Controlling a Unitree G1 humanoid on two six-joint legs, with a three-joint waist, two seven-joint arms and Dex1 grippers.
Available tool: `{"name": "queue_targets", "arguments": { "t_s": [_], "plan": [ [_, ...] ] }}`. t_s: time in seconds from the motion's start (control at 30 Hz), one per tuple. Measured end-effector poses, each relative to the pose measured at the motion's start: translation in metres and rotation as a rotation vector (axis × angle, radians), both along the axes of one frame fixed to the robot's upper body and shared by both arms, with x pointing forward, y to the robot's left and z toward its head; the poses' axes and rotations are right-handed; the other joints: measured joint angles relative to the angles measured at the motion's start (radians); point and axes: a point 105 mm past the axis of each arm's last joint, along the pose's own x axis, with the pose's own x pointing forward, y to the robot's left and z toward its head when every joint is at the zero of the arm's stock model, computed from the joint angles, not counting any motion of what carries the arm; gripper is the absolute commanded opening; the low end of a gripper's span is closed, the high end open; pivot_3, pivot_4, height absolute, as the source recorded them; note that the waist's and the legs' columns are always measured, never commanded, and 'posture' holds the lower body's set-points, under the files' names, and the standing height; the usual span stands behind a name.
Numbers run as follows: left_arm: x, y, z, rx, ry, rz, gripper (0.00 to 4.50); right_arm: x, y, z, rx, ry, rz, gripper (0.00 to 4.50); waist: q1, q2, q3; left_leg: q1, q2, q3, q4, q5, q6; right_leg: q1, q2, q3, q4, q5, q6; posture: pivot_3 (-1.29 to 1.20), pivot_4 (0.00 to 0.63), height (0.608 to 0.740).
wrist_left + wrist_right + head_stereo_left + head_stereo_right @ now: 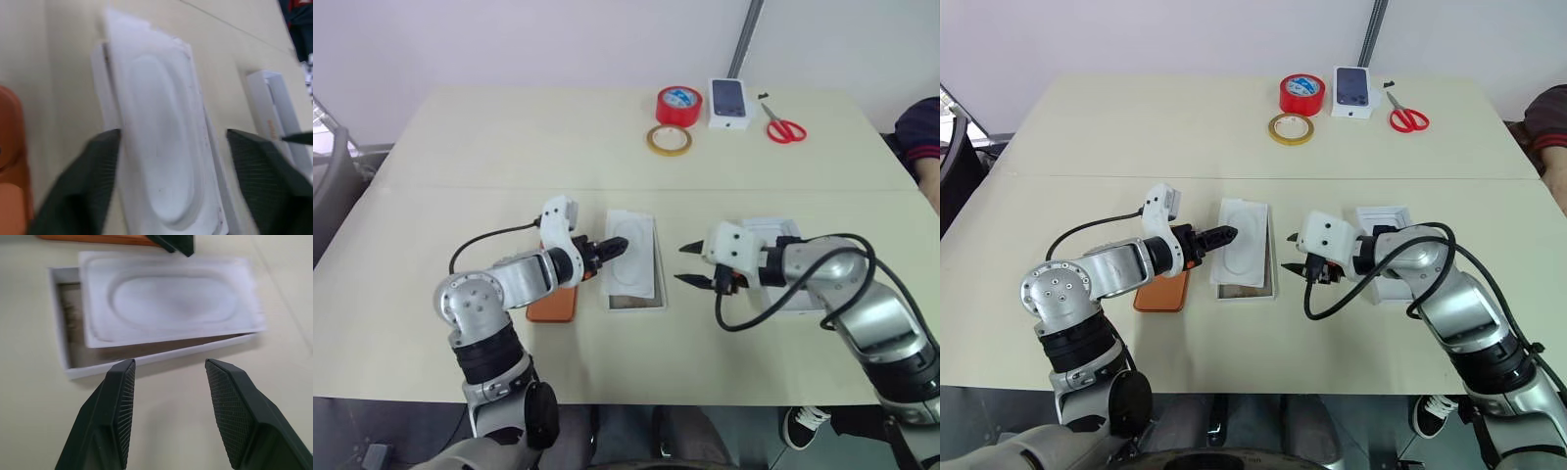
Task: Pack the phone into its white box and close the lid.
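Note:
The white box [636,303] lies mid-table with a thin white insert [632,245], marked by an oval recess, resting askew on top of it; a strip of brownish floor [73,333] shows at one end. The orange phone [553,305] lies flat just left of the box, partly under my left arm. My left gripper [619,247] is open, its fingertips over the insert's left edge. To the right of the box my right gripper [682,264] hovers open and empty, pointing at the box. The lid [781,235] lies behind my right wrist, partly hidden.
At the table's far side sit a red tape roll [678,104], a tan tape ring [669,140], a small white box printed with a dark phone [731,103] and red scissors [784,127]. A person's arm [922,137] shows at the right edge.

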Motion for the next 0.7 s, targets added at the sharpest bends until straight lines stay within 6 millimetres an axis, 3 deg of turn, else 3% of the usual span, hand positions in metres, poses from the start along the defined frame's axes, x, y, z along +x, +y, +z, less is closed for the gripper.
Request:
{"name": "queue_targets", "arguments": {
  "t_s": [0.07,0.17,0.3,0.5,0.7],
  "plan": [
    [0.000,0.008,0.006,0.011,-0.026,-0.006,3.52,0.009,0.007,0.003,0.022,-0.015,-0.011,0.07,-0.004,0.000,0.000,0.000,0.000,0.000,-0.001,0.000,0.000,0.000,0.001,0.000,0.000,0.000,0.000,0.00,0.150,0.736],
    [0.001,0.034,0.016,0.101,-0.090,0.008,3.52,0.019,0.021,0.006,0.024,-0.039,-0.010,0.02,-0.007,0.000,0.000,0.000,0.000,0.000,-0.002,0.001,-0.002,-0.001,0.001,0.000,0.000,0.000,0.000,0.00,0.150,0.736],
    [-0.001,0.072,0.035,0.253,-0.298,0.007,3.52,0.025,0.046,-0.002,0.016,-0.038,0.022,0.02,-0.006,0.001,0.000,0.000,0.000,0.000,-0.003,0.002,-0.003,-0.002,0.000,0.000,0.000,0.000,0.000,0.00,0.150,0.736],
    [-0.030,0.085,0.012,0.366,-0.463,-0.240,3.52,0.018,0.075,-0.022,-0.056,-0.038,0.149,0.02,0.004,0.002,0.001,0.000,-0.001,0.000,-0.004,0.002,-0.003,-0.001,-0.002,-0.001,-0.002,0.000,-0.001,0.00,0.150,0.736],
    [-0.049,0.096,0.000,0.405,-0.497,-0.380,3.52,0.012,0.077,-0.038,-0.138,-0.008,0.223,0.02,-0.002,0.003,0.001,0.000,0.000,0.000,-0.004,-0.003,0.005,-0.002,-0.002,0.000,-0.002,-0.001,-0.002,0.00,0.150,0.736]
  ]
}}
